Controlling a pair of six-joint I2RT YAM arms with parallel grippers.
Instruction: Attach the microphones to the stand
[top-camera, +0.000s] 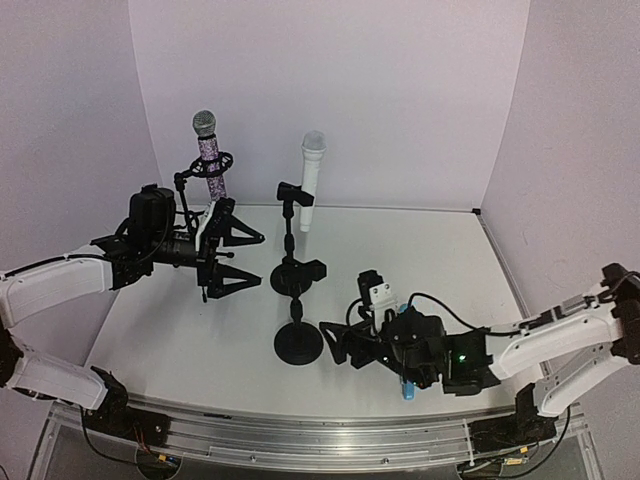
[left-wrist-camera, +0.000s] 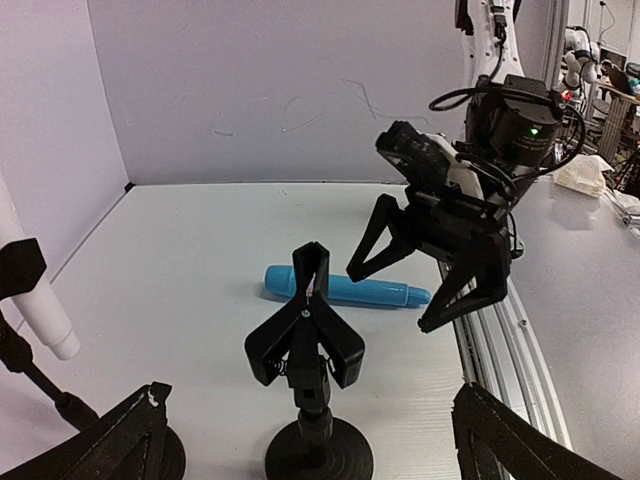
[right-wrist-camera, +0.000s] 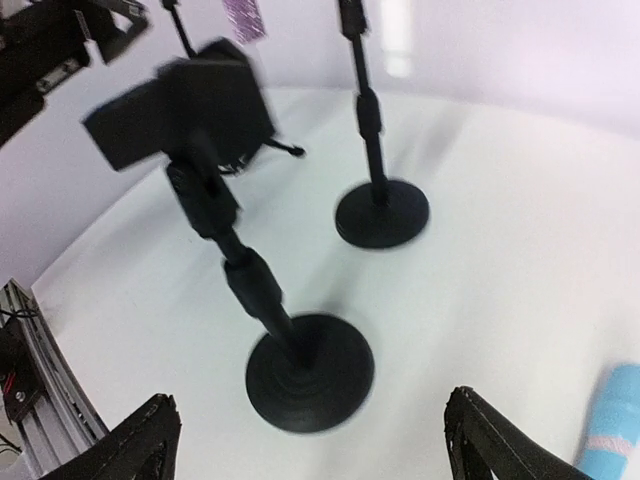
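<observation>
Right gripper (left-wrist-camera: 392, 300) fingers are apart; the light blue microphone (left-wrist-camera: 320, 286) lies flat off to the side, beyond the right finger. Centre both fingers across its body, then close. Left gripper (top-camera: 250, 260) fingers are apart too.

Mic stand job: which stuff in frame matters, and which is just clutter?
Job:
light blue microphone, lying flat
empty stand
purple microphone and white microphone, both already mounted

Clutter:
white crumpled material off to the side
aluminium rail at the near edge
</observation>
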